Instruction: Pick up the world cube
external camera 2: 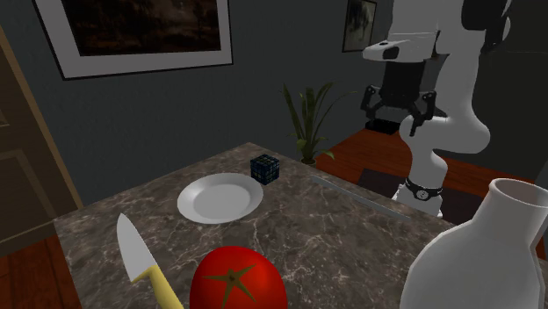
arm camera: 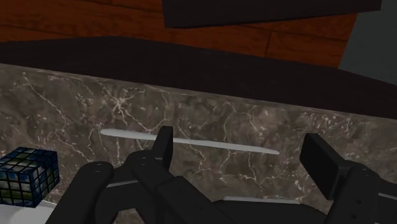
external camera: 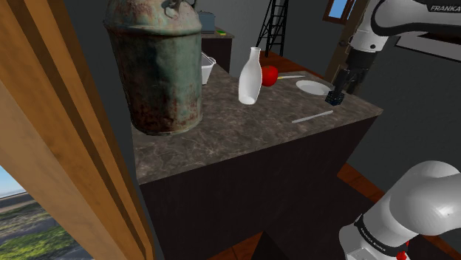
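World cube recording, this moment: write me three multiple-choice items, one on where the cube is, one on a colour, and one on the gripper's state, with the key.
1. Where is the world cube?
A) on the counter, beside the plate
B) lying in the plate's middle
C) clasped between the fingers

2. What colour is the handle of the knife?
A) black
B) yellow
C) green

3. How is the gripper?
A) shut on the cube
B) shut on the knife
C) open, holding nothing

Key:
1 A, the second exterior view shows it on the stone next to the plate's rim.
2 B, the handle below the white blade is yellow.
3 C, in the wrist view the fingers stand apart with nothing clasped between them.
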Robot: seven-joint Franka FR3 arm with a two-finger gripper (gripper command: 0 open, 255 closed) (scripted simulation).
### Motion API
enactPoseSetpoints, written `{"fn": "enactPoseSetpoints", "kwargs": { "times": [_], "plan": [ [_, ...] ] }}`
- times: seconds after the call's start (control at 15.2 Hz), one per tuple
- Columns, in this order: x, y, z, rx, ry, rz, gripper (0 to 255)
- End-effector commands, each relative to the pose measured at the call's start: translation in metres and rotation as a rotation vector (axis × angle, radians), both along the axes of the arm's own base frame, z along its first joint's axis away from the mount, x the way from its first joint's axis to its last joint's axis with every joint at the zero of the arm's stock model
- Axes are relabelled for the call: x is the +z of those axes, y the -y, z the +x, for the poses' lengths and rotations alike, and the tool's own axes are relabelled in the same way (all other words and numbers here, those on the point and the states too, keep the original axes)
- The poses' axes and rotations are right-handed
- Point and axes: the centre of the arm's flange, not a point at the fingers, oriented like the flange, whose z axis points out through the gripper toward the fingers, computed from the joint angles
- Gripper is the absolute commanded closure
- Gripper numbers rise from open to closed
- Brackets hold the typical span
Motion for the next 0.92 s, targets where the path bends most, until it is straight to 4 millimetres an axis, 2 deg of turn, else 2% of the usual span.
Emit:
{"fn": "enactPoseSetpoints", "kwargs": {
  "times": [0.0,0.86],
  "plan": [
    [-0.009,0.027,0.007,0.012,0.001,-0.002,0],
    [-0.059,0.181,0.062,0.078,0.007,-0.002,0]
  ]
}}
